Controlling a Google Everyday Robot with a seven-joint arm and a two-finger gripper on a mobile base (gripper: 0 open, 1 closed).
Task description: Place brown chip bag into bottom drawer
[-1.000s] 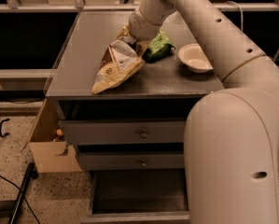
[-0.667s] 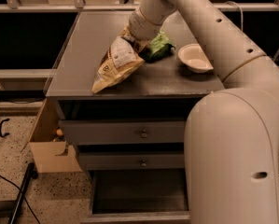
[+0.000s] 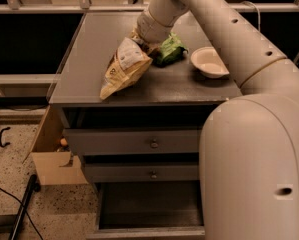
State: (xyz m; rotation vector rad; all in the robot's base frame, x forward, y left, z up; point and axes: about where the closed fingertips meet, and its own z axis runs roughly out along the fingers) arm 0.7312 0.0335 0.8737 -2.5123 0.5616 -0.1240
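Jaws (image 3: 145, 40): over the far middle of the worktop (image 3: 96, 39), mostly hidden behind the top of the brown chip bag (image 3: 124, 66). They are pinched onto the bag's far upper end.

Bag: hangs tilted from my jaws, slanting toward the near left. Its lower corner reaches down to the worktop close to the near edge. White label panel faces up, yellow-tan edges visible.

Just right of my jaws: green snack bag (image 3: 170, 51), lying on the worktop, touching or nearly touching the brown bag's top. Farther right: pale bowl (image 3: 209, 61), upright.

Below the worktop: two shallow drawers with round knobs, upper drawer (image 3: 134, 141) and middle drawer (image 3: 139, 173). Beneath them the bottom drawer (image 3: 149, 209) is pulled out toward the near side, dark inside, well apart from the bag.

Left on the floor: cardboard box (image 3: 51, 166).
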